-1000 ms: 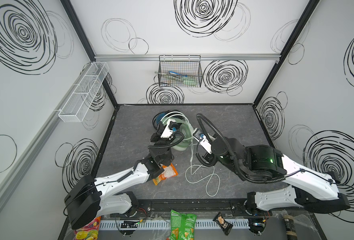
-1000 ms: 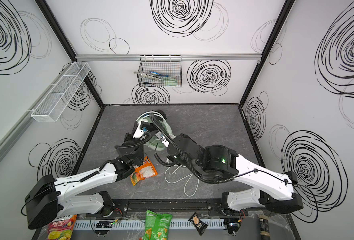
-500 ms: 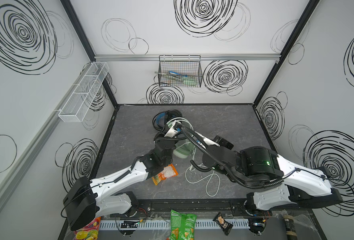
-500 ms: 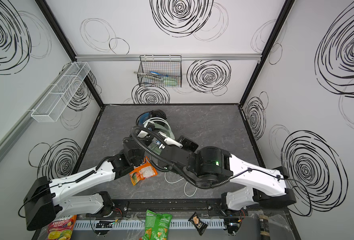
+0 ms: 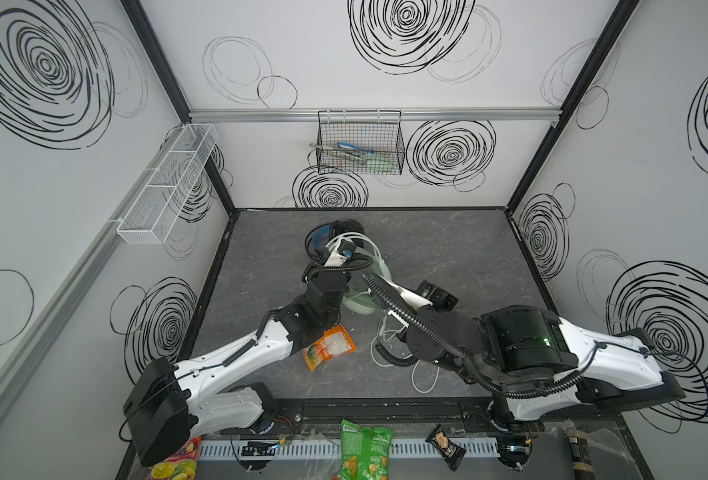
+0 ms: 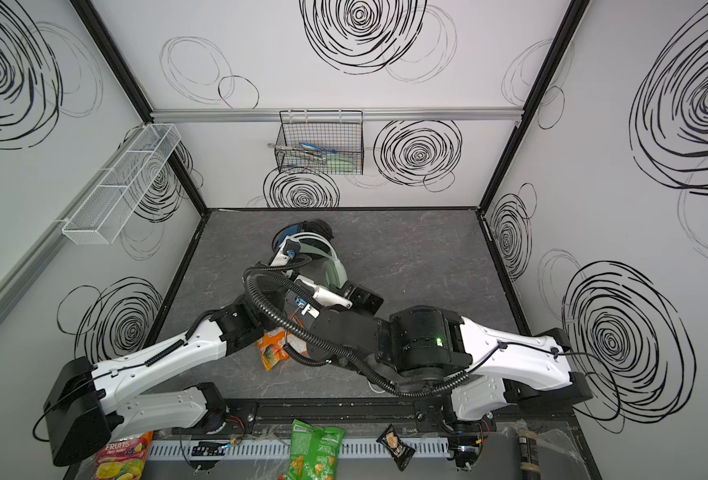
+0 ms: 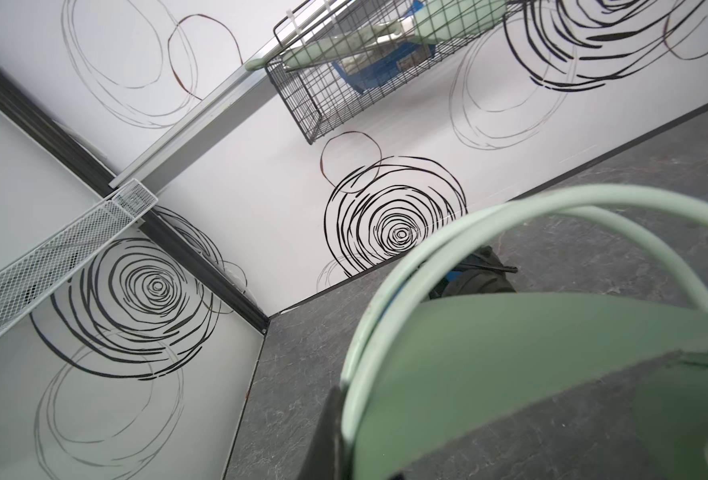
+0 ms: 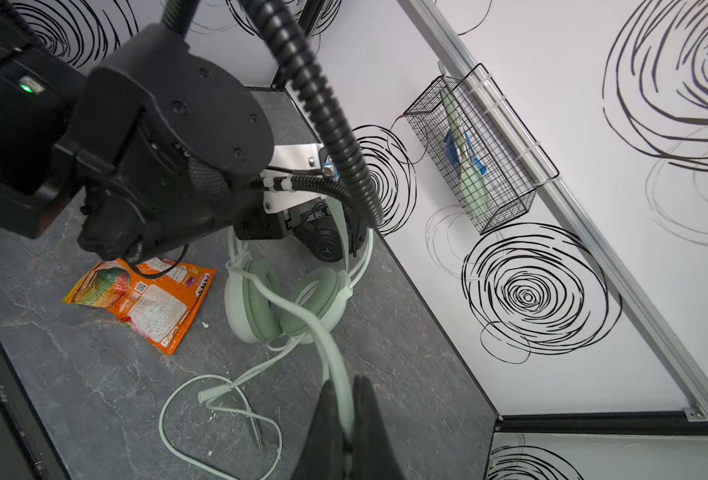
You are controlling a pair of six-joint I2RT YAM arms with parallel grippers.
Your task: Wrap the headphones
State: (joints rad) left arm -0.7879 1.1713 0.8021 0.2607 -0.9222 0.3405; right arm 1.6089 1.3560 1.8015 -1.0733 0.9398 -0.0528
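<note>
Headphones [image 5: 358, 305]: black set on table, mint set held up at two points

Mint-green headset [image 8: 285, 303] hangs above the middle of the grey table [image 5: 447, 249], earcups down and side by side. Black headset [image 5: 337, 230] sits just behind it, toward the back wall. Left gripper [image 7: 346, 432]: jaws clamped on the mint headband. Right gripper [image 8: 346, 419]: jaws pinching the pale cable [image 8: 219, 388], that stretch lifted; the rest lies in loose loops. Orange snack pouch [image 5: 329, 347] lies near the earcups.

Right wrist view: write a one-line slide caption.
Right gripper pinches the whitish cable of the mint-green headset, whose earcups hang above the grey tabletop beside an orange snack pouch.
</note>
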